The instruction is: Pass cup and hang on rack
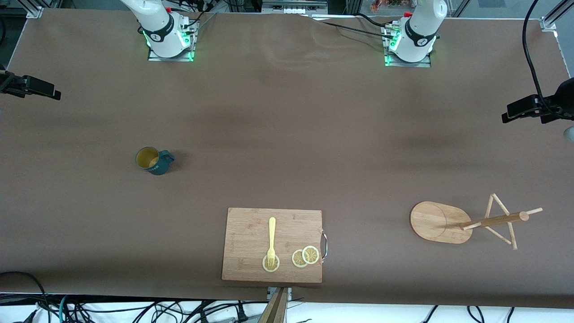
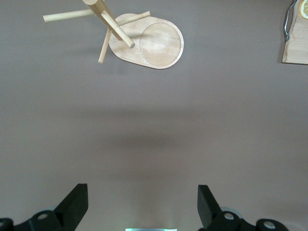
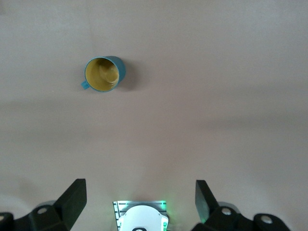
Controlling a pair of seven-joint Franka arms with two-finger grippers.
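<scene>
We find the cup (image 1: 154, 160) upright on the counter (image 1: 287, 134) toward the right arm's end, handle at about three o'clock in the front view. The right end effector (image 3: 139, 199) hangs spread well above its base and reaches first; the left end effector (image 2: 142, 204) waits, also spread, near the rack (image 1: 441, 222).

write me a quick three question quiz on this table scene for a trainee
1. True or false: the small dark teal ribbed cup already hangs on the light wooden mug rack.
2. Which lies on the rectangular bamboo cutting board? A) a spoon B) a yellow plastic fork with lemon slices C) a knife
3. Fill in: the cup stands toward the ____ arm's end of the table.

Key
1. False: it stands upright on the brown table, apart from the rack; the left gripper and right gripper are both open and hold nothing.
2. B
3. right
</scene>
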